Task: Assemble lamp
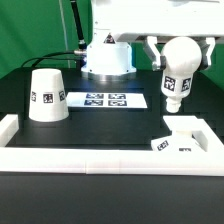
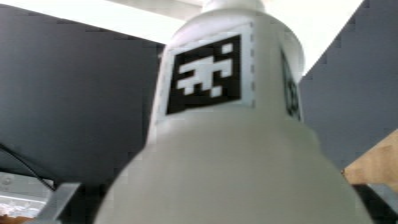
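My gripper (image 1: 178, 52) is shut on the bulb (image 1: 178, 72) and holds it in the air at the exterior view's right, ball end up between the fingers, stem pointing down. The stem's end hangs a little above the small square base (image 1: 176, 142), which lies against the front rail. The bulb (image 2: 222, 120) fills the wrist view with its tag facing the camera; my fingertips show on either side of it at the bottom corners. The cone shade (image 1: 47, 96) stands wide end down on the table at the exterior view's left, apart from the gripper.
The marker board (image 1: 105, 100) lies flat in the middle of the table. White border rails (image 1: 100, 156) run along the front and both sides. The robot's white pedestal (image 1: 107, 58) stands at the back with black cables to its left.
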Controlling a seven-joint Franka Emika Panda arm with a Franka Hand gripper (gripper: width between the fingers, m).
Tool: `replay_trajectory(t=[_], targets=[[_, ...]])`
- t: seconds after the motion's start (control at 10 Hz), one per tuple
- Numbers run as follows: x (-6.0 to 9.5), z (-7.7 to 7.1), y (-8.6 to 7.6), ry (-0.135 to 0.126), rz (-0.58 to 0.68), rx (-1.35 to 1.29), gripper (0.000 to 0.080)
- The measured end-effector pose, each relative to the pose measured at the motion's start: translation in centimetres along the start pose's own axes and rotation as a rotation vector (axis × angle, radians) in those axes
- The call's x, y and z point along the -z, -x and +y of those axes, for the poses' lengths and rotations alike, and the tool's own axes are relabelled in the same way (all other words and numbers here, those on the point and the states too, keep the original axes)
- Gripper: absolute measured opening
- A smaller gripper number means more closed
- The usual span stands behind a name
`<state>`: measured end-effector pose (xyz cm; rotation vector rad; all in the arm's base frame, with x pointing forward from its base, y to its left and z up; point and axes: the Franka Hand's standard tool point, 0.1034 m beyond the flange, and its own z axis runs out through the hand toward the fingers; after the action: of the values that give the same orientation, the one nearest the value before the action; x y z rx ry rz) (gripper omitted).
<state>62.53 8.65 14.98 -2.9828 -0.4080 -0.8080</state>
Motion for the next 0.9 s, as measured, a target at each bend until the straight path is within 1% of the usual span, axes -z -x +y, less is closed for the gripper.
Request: replay_trajectory(t=[0.1,0.4,0.6,0.9], targets=[[-0.3,-0.3,-0.1,-0.004,0.001,0.002,0.0576],[-1.4,-0.8,0.4,-0.010,-0.013,0.005,0.0576],[-1.7,-1.4,0.5,-0.013,-0.006,0.012,0.0576],[-1.9,-1.4,0.4,-0.011,0.002,0.013,0.0576]])
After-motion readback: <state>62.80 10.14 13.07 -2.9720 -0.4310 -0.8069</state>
